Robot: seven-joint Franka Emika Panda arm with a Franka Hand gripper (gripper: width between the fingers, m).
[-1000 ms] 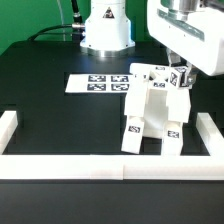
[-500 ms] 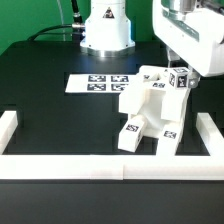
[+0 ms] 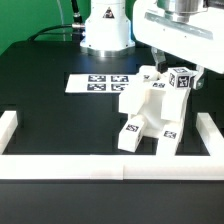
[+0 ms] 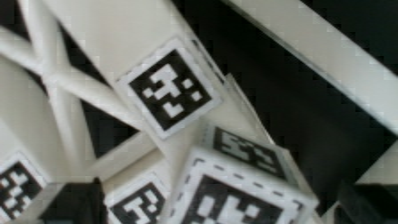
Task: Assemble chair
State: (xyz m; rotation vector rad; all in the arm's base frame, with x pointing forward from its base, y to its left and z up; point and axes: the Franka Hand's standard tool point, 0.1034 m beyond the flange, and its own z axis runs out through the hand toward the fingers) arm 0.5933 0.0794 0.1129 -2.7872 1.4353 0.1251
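Note:
The chair (image 3: 150,108) is a partly joined white assembly of slab, legs and bars with black-and-white tags. It lies tilted on the black table at the exterior view's right, with its leg ends down toward the front rail. My gripper (image 3: 182,72) hangs over its upper end. The fingers stand apart on either side of a tagged block (image 3: 181,80), open and not clamping it. In the wrist view the chair's tagged pieces (image 4: 169,85) fill the picture from very close, and my fingertips show at the bottom corners.
The marker board (image 3: 100,82) lies flat behind the chair to the exterior view's left. A white border rail (image 3: 100,166) runs along the front and up both sides. The arm's white base (image 3: 106,30) stands at the back.
The jaws have spread and let go of the chair. It turned a little, its upper end shifting to the exterior view's right and its leg ends to the left. The hand has stayed at about the same height.

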